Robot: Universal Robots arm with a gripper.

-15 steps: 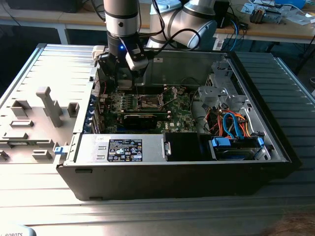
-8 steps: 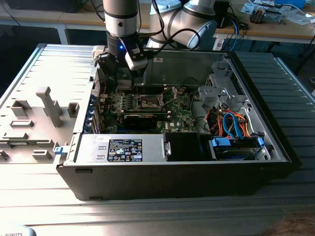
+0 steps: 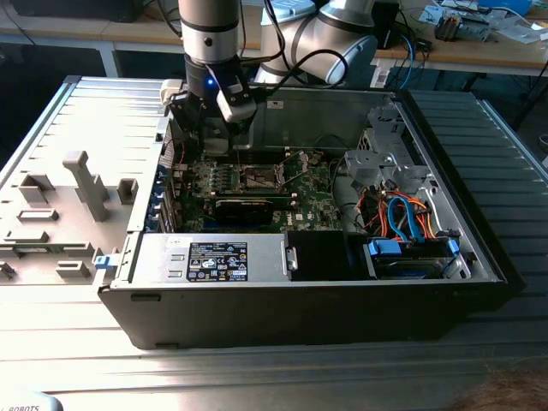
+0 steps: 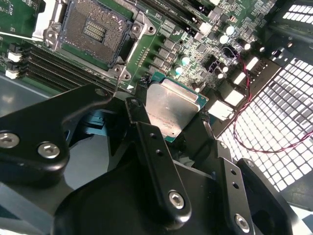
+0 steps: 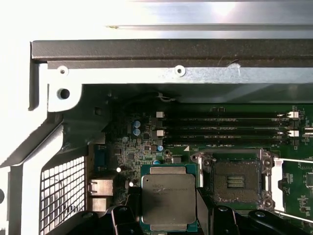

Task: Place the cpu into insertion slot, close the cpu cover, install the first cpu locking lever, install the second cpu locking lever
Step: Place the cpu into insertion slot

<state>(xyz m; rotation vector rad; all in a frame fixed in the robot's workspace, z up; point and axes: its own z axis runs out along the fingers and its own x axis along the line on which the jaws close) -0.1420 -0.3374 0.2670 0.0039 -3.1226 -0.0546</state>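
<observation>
Silver-grey metal forms the top of the cpu (image 4: pixel 171 110), which we see clamped between the two black fingers (image 4: pixel 138 112) of the gripper (image 4: pixel 172 106) in the second wrist view. The fingers press on opposite edges of the chip. Its green substrate shows as a thin border around the metal lid. The metal face is turned toward both wrist cameras.

We locate the insertion slot (image 5: pixel 237 181) just beside the held cpu in the first wrist view. Chip and slot are apart, and the chip is not seated. The slot's dark contact field lies exposed inside its silver frame. At the slot's edge away from the chip, the cpu cover (image 5: pixel 277 180) appears edge-on and lifted clear of the recess. We note the memory slots (image 5: pixel 220 125) running in parallel rows along another side of the socket.

In the second wrist view, a perforated wall (image 4: pixel 279 127) of the chassis stands beyond the chip.

In the exterior view, the arm (image 3: pixel 210 34) reaches down into the open computer case (image 3: pixel 300 317). The gripper hangs over the green motherboard (image 3: pixel 315 187), toward the exterior view's left of the slot. A long black card (image 3: pixel 244 208) lies on the near side of the socket. Orange and blue cables (image 3: pixel 402 218) are bundled toward the exterior view's right.
</observation>
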